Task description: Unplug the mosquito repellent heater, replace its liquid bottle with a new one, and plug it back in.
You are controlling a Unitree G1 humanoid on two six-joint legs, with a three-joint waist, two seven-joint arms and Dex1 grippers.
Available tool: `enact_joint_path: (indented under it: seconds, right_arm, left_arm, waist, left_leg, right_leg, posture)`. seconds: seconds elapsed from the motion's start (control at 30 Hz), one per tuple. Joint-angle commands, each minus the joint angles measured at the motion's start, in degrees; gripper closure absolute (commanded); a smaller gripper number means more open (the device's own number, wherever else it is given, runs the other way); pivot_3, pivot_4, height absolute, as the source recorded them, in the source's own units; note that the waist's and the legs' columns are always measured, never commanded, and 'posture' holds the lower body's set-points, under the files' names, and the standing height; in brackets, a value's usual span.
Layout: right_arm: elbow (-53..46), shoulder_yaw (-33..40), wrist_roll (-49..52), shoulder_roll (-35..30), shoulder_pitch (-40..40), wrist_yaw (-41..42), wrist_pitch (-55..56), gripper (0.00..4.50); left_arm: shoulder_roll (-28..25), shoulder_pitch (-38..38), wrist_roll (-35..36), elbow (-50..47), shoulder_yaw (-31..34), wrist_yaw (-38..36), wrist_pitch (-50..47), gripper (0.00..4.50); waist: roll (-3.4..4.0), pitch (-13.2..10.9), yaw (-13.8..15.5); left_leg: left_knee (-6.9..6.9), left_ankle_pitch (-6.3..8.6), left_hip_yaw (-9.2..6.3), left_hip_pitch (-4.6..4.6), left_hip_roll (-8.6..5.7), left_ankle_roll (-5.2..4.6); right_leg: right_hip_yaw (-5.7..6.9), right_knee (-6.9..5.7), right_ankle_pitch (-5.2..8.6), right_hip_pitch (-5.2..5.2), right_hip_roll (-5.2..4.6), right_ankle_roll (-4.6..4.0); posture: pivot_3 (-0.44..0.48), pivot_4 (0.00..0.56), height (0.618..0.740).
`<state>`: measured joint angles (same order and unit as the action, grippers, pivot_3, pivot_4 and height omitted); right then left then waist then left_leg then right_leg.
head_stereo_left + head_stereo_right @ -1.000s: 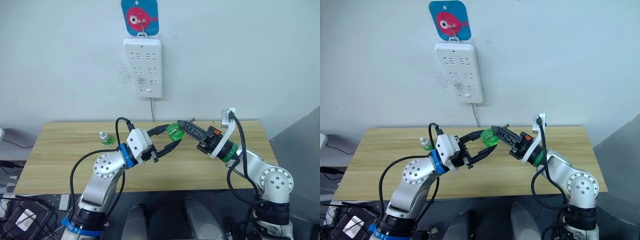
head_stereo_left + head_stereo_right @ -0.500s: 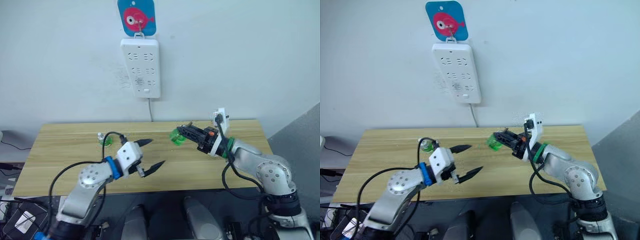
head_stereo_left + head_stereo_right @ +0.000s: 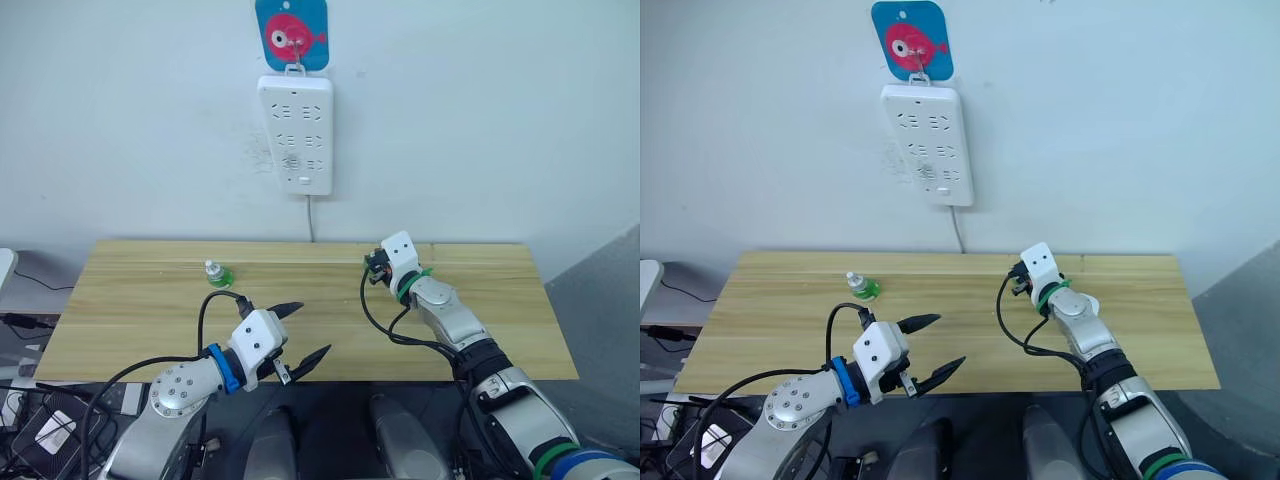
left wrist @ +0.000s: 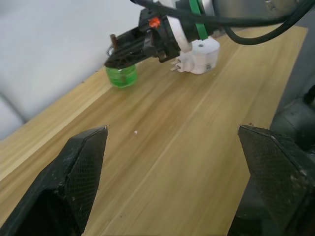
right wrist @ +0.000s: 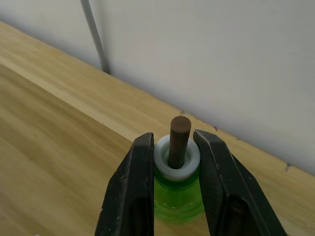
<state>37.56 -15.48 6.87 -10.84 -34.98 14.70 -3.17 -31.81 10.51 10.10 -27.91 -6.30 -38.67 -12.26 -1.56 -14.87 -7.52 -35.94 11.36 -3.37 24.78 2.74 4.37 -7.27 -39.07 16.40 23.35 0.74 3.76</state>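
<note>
Fingers of the right gripper [image 5: 172, 162] clench the wicked liquid bottle [image 5: 178, 189] beside the mosquito repellent heater [image 4: 201, 56] lying unplugged on the counter [image 3: 150, 300]. Left gripper [image 3: 303, 332] hangs released. The capped new one [image 3: 216, 275] waits untouched; fitting and replugging remain.

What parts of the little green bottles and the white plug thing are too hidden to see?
- Liquid bottle: in the right wrist view the right gripper fingers cover its sides.
- Mosquito repellent heater: in the left wrist view the right arm hides its top.
- New one: too small in the head views to show its cap clearly.
</note>
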Motion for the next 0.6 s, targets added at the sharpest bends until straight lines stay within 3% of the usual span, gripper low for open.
enact_joint_path:
  seconds: [0.03,0.1,0.27,0.43,0.6]
  right_arm:
    - [3.7,2.5,-1.3,0.9,-0.9,1.9,4.1,3.67]
    - [5.0,3.8,-1.5,1.5,-1.0,2.7,4.9,3.67]
    - [-0.1,7.4,0.7,1.9,1.1,6.1,4.4,2.03]
    - [-17.7,7.9,3.2,-1.8,6.5,13.2,-2.1,0.19]
    - [-39.8,2.2,6.8,-12.2,11.5,29.8,-11.3,0.02]
  left_arm:
    - [0.1,0.5,-0.1,-2.7,1.0,1.2,0.0,0.0]
    - [0.1,0.7,-0.1,-2.8,1.1,1.6,0.0,0.0]
    - [1.7,0.5,0.7,-2.2,3.3,3.7,1.6,0.0]
    - [2.3,1.9,1.5,-1.0,6.2,4.5,1.8,0.0]
    - [8.3,5.3,6.6,3.4,13.9,9.5,1.1,0.0]
  waist:
    - [0.0,0.0,0.3]
    - [0.0,0.0,0.5]
    - [0.01,0.0,1.0]
    - [0.04,0.0,1.3]
    - [0.07,0.0,1.3]
  left_leg:
    - [0.01,0.0,-0.02,0.0,0.0,0.0]
    - [0.02,0.0,-0.02,-0.01,0.0,0.0]
    - [-0.02,0.0,-0.02,-0.03,0.01,0.0]
    - [-0.01,0.0,-0.03,-0.03,0.0,0.0]
    - [0.0,0.01,-0.03,-0.03,0.0,0.0]
  right_leg:
    - [0.01,0.0,0.0,0.0,0.0,0.0]
    - [0.02,0.0,0.0,0.0,0.0,0.0]
    - [0.01,-0.03,-0.01,-0.02,0.01,-0.01]
    - [0.01,-0.02,0.0,-0.03,-0.01,-0.01]
    - [0.03,0.01,0.0,-0.03,-0.02,0.0]
  posture:
    - [-0.052,0.257,0.74]
    - [-0.049,0.258,0.74]
    - [-0.06,0.256,0.74]
    - [-0.082,0.25,0.74]
    - [-0.113,0.238,0.74]
